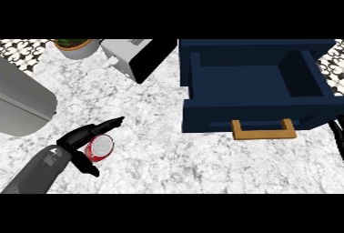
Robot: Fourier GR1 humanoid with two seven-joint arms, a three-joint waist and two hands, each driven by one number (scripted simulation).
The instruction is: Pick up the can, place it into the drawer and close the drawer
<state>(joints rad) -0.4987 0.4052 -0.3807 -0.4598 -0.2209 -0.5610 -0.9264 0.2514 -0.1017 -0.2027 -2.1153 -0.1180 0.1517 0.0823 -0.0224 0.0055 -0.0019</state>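
Can point(101, 147) sits between left robot hand's open fingers.

Can point(101, 147) body only slightly hidden by hand point(79, 140).

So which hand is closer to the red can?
The left. The left hand is right at the can, with its fingers and thumb on either side of it. The right hand isn't clearly in view; only a dark sliver shows at the right edge, far beyond the drawer.
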